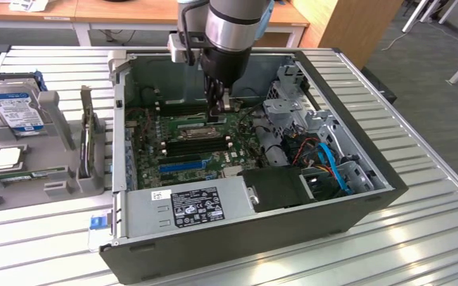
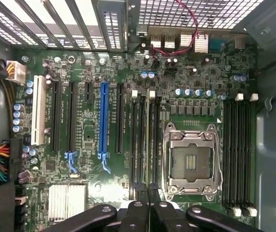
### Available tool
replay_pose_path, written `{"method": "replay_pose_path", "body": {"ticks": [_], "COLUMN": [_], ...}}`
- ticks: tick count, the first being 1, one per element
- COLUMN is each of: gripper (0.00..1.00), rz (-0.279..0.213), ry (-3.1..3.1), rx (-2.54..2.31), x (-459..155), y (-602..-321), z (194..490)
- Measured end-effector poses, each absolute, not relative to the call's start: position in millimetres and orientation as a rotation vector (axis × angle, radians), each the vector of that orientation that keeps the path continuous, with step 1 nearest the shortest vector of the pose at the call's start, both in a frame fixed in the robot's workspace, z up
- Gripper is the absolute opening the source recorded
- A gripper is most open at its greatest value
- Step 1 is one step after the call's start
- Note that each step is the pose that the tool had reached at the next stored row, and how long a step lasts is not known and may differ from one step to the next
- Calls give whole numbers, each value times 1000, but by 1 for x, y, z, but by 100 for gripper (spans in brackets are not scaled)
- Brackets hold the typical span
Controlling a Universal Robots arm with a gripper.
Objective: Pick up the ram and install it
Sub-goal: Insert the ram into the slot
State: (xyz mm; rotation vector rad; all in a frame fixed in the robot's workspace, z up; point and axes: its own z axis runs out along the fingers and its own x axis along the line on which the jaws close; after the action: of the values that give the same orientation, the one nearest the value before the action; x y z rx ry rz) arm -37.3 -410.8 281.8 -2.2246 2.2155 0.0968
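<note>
Jaws were pinched nearly shut on the ram (image 2: 148, 140). It showed edge-on in the wrist view as a thin pale-green line running out from between the tips, along the black memory slots (image 2: 138, 145) just beside the empty processor socket (image 2: 192, 162). Whether it sat in a slot or just above one I could not tell. At the exterior view's left, a grey tray (image 1: 54, 182) sat on the ribbed metal desk (image 1: 420, 196). It carried a hard drive (image 1: 12, 110) propped up at the back, a square silver chip (image 1: 6, 158) lying flat nearer the front, and a dark card (image 1: 88, 140) standing on edge on the side next to the computer. Just beside the tray lay the open computer case (image 1: 253, 253), its green motherboard (image 1: 205, 158) facing up. The arm (image 1: 229, 30) hung straight down into the case over the far half of the board. A grey power supply (image 1: 189, 205) with a black label filled the near corner. Toward the exterior view's right, a metal drive cage (image 1: 293, 113) and blue cables (image 1: 334, 167) sat against the case wall. In the wrist view, a blue slot (image 2: 103, 121) and a white slot (image 2: 37, 108) lay on the far side of the memory slots from the socket.
</note>
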Motion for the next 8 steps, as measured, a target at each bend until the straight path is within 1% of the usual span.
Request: {"method": "replay_pose_path", "body": {"ticks": [8], "gripper": [12], "rz": [97], "ry": [2215], "rx": [-2225], "x": [-37], "y": [-411], "z": [274]}}
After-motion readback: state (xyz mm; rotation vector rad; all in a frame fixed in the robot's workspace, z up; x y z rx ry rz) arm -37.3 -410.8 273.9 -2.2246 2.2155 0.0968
